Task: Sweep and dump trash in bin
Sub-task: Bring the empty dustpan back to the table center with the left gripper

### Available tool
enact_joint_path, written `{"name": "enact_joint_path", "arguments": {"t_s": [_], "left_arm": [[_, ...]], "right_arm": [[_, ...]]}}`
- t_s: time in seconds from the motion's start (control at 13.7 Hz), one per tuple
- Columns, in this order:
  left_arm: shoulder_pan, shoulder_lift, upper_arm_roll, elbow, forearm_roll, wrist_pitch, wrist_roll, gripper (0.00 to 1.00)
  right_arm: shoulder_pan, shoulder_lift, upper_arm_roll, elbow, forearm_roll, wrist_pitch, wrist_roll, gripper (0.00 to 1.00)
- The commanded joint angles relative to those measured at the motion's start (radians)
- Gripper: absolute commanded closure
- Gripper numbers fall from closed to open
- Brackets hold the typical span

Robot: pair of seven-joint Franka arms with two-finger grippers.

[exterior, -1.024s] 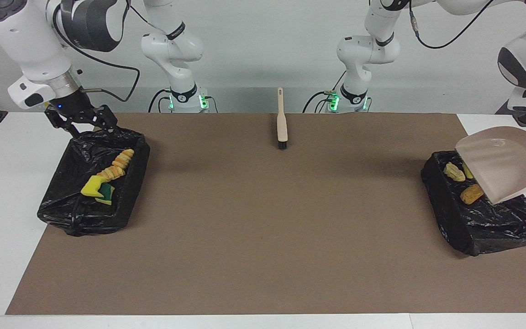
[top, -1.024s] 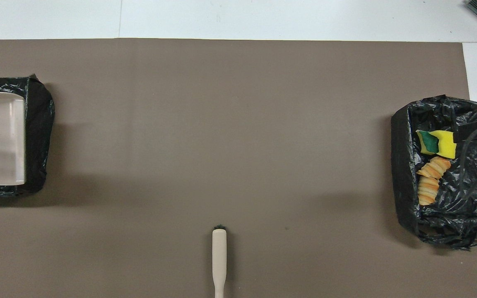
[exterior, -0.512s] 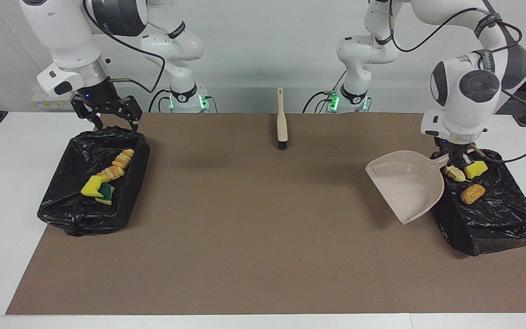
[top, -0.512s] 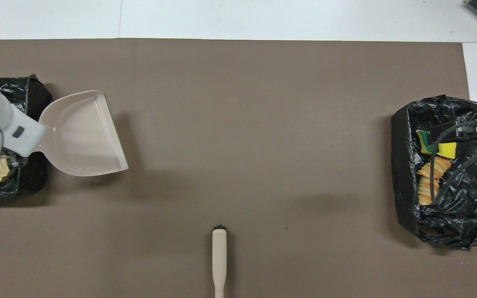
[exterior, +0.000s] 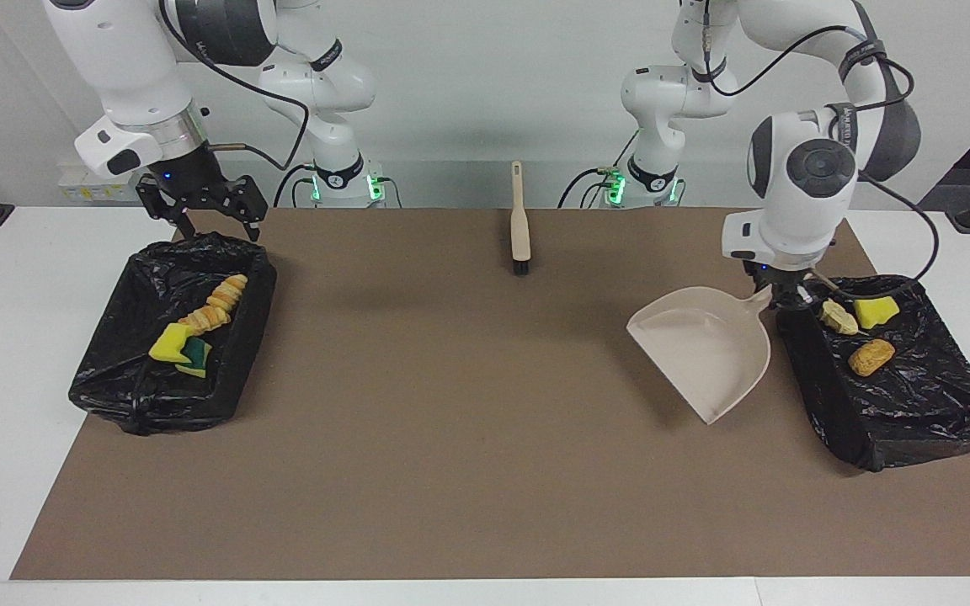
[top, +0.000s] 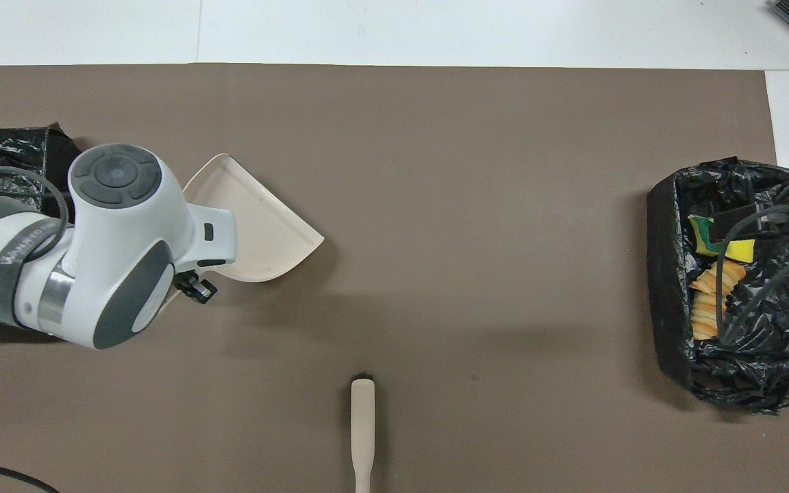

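Left gripper [exterior: 791,296] clamped on the handle of the beige plastic dustpan [exterior: 704,347], pan held low over the brown mat [exterior: 468,421], just beside the black-bagged bin at the left arm's end [exterior: 898,396]. Inside that bin: a yellow sponge chunk [exterior: 876,310], a pale tan lump [exterior: 838,317] and an orange-brown pastry lump [exterior: 871,357]. Right gripper [exterior: 214,220] spread wide, holding nothing, high over the inside of the other black-bagged bin [exterior: 169,396]. In there, a yellow-and-green sponge [exterior: 178,349] and ridged orange pastry pieces [exterior: 217,305]. Beige-handled brush [exterior: 520,220] flat on the mat, close to the robots, mid-table.
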Motion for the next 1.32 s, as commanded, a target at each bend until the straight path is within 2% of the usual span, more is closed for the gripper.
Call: {"name": "enact_joint_path", "arguments": {"t_s": [0.0,0.07,0.22,0.37,0.66,0.8,1.1,1.17,1.24], "left_arm": [[0.003,0.016,-0.059,-0.03,-0.09,0.077,-0.319,1.0],[0.003,0.031,-0.086,-0.03,-0.149,0.118,-0.485,1.0],[0.003,0.074,-0.159,-0.028,-0.173,0.212,-0.698,1.0],[0.002,0.113,-0.214,-0.025,-0.173,0.321,-0.72,1.0],[0.0,0.17,-0.3,-0.02,-0.173,0.435,-0.723,1.0],[-0.009,0.17,-0.34,-0.03,-0.174,0.433,-0.728,1.0],[-0.024,0.194,-0.339,-0.031,-0.174,0.421,-0.755,1.0],[-0.024,0.202,-0.336,-0.034,-0.173,0.417,-0.758,0.99],[-0.021,0.202,-0.334,-0.031,-0.167,0.394,-0.764,0.89]], "right_arm": [[-0.081,-0.006,0.019,0.001,-0.007,-0.003,-0.034,0.0],[-0.099,-0.004,0.02,0.013,-0.004,-0.003,-0.035,0.0],[-0.092,-0.004,0.02,0.036,0.004,-0.023,-0.029,0.0],[-0.089,-0.013,0.02,0.018,0.007,-0.028,-0.023,0.0],[-0.101,-0.012,0.019,0.023,0.017,-0.042,-0.017,0.0],[-0.098,-0.013,0.017,0.023,0.022,-0.048,-0.016,0.0],[-0.086,-0.022,0.022,0.013,0.019,-0.089,-0.023,0.0],[-0.086,-0.022,0.023,0.012,0.013,-0.094,-0.023,0.0],[-0.084,-0.024,0.026,0.01,0.01,-0.092,-0.025,0.0]]}}
